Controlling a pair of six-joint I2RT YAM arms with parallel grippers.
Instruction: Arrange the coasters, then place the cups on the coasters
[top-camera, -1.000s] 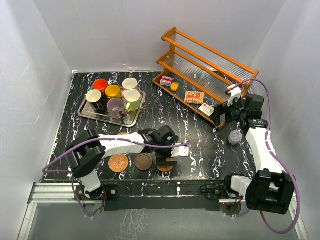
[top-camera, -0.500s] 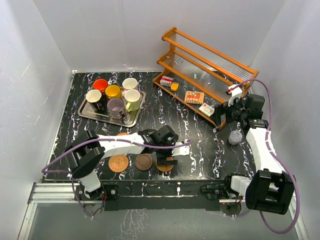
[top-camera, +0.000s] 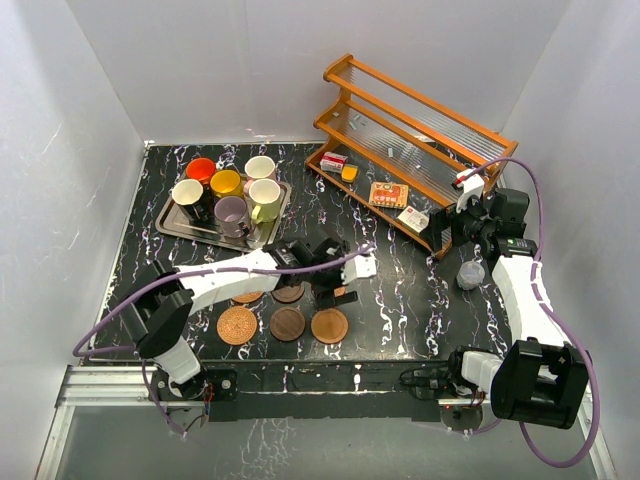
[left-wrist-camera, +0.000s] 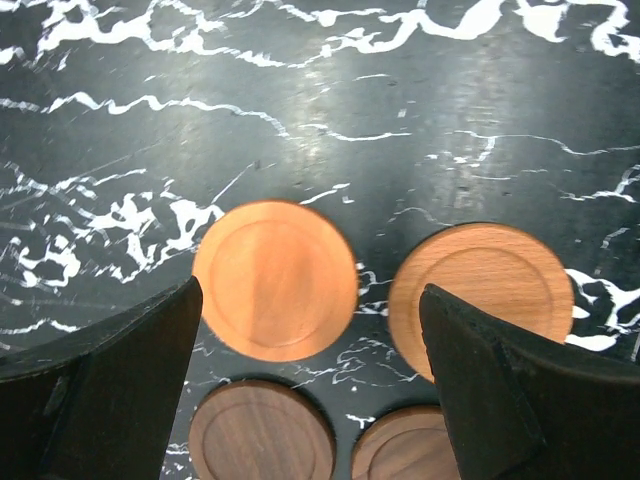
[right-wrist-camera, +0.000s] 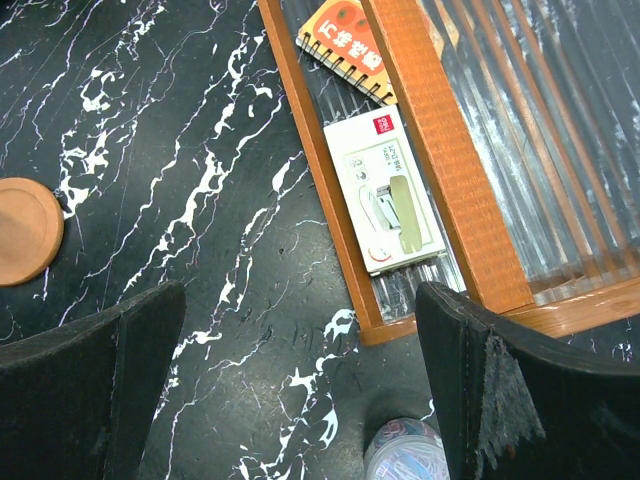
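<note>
Two orange-brown coasters (left-wrist-camera: 275, 280) lie flat on the worktop (left-wrist-camera: 400, 120) right under the left tool (left-wrist-camera: 310, 290). The tool is spread wide and empty, and its fingers (left-wrist-camera: 110, 390) hang over the discs. Can't really tell if they touch anything, but it looks like not. One coaster sits in the gap near one finger, and the other is over by the opposite finger, partly tucked behind it. Two dark brown coasters (left-wrist-camera: 262, 432) lie closer to the wrist, and a woven coaster (top-camera: 238, 325) is further back alongside the left arm (top-camera: 235, 275). That arm stretches low and diagonal from its base, with the tool tipped down. Six mugs (top-camera: 232, 195) are packed on a metal tray (top-camera: 170, 225), well apart from this tool on the far side of its arm.

The right tool (right-wrist-camera: 300, 292) is also gaping with nothing in it. It points down at the worktop just beside the end of the wooden rack (right-wrist-camera: 430, 130). A small clear cup (right-wrist-camera: 405, 450) sits on the worktop below the tool, back toward the wrist. The right arm (top-camera: 525, 290) rears up from its base along that side.
</note>
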